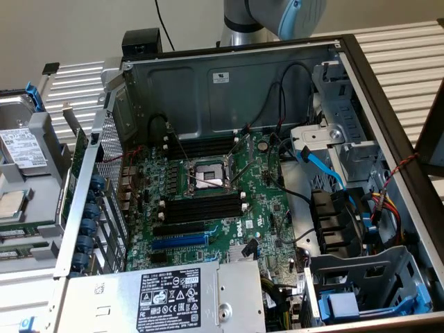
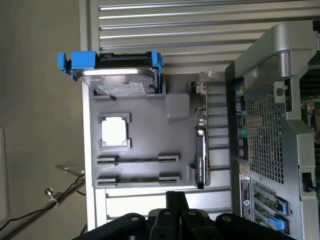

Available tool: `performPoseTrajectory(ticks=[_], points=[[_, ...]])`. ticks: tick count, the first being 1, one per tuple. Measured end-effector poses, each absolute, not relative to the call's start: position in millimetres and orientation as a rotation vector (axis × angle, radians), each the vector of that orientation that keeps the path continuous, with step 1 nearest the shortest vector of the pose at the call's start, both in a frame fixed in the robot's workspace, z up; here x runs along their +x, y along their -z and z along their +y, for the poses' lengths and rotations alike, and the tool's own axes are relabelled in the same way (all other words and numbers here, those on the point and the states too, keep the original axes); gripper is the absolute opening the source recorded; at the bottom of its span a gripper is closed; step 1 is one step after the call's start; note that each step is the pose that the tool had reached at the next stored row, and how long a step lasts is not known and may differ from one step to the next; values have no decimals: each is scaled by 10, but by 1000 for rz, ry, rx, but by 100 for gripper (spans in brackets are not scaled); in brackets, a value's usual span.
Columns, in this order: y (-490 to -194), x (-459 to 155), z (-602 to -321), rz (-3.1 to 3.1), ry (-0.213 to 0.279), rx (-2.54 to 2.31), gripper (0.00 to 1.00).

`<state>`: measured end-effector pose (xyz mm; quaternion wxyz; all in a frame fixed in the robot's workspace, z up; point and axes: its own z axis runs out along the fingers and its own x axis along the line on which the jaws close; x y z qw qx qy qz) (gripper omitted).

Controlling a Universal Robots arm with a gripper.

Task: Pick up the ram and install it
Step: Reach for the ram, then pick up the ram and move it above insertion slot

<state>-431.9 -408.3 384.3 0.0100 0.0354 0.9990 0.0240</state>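
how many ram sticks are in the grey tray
2. One ram stick lies beside the cpu chip; the second ram stick lies parallel beyond it. Others may be hidden.

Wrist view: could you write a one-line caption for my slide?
Shut tool facing a gray parts tray that holds two ram sticks, a processor and a hard drive.

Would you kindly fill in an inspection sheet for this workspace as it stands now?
Surface: ribbed aluminium tabletop carrying a grey moulded tray and an open metal computer case.
Job's things: long thin dark-green ram stick lies in a tray holder, a second stick beside it; black memory slots look empty.
Clutter: hard drive in blue caddy, square processor chip, upright expansion card, all in the tray.
Grippers: black gripper shut, holding nothing, clear of the tray.
Cables: blue flat cable and black wires inside the case.
Surroundings: plain beige wall.
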Motion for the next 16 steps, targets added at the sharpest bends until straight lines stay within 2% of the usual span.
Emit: performPoseTrajectory(ticks=[16], points=[[-3835, -4556, -4083, 3119, -75, 111, 11]])
